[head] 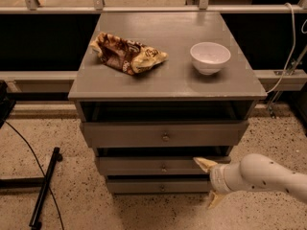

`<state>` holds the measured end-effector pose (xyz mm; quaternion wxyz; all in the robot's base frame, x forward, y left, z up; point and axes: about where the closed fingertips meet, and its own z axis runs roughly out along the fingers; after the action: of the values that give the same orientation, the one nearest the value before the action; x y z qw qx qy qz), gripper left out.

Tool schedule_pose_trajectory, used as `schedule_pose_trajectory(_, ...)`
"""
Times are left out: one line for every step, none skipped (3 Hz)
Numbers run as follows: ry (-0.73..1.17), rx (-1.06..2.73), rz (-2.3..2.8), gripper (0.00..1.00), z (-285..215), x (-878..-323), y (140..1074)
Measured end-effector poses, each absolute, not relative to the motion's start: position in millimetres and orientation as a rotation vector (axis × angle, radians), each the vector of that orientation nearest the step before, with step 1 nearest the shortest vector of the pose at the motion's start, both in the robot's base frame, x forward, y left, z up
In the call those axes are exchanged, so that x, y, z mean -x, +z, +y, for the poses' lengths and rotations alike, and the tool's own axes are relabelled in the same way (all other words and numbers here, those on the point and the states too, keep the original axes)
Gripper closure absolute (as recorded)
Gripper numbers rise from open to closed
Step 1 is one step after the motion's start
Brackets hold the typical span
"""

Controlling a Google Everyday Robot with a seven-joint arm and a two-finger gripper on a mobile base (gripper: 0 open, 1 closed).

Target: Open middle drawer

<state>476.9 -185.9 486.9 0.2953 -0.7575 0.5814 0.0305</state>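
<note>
Gripper empty beside middle drawer.
Fingers spread, 3 o'clock of the knob, not touching; probably staged to pinch it.

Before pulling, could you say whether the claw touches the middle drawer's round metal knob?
Apart: camera view shows the claw right of the round metal knob, gap between.

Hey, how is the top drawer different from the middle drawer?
The top drawer has a taller, wider-looking front; the middle drawer looks shorter and narrower. The gripper, open, is at the middle drawer's right end, below the top drawer. Both are grey with a small centre knob.
</note>
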Motion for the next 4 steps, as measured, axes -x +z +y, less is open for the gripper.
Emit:
schedule_pose_trajectory(0.097,2.016,1.534,0.0,-184.5,-476.3,478.1)
schedule_pose_trajectory(0.104,1.996,1.541,0.0,-186.0,-480.7,473.2)
schedule_pose_trajectory(0.103,1.969,1.566,0.0,-189.6,-491.0,469.9)
schedule_pose_trajectory(0.107,1.952,1.591,0.0,-191.4,-505.2,465.2)
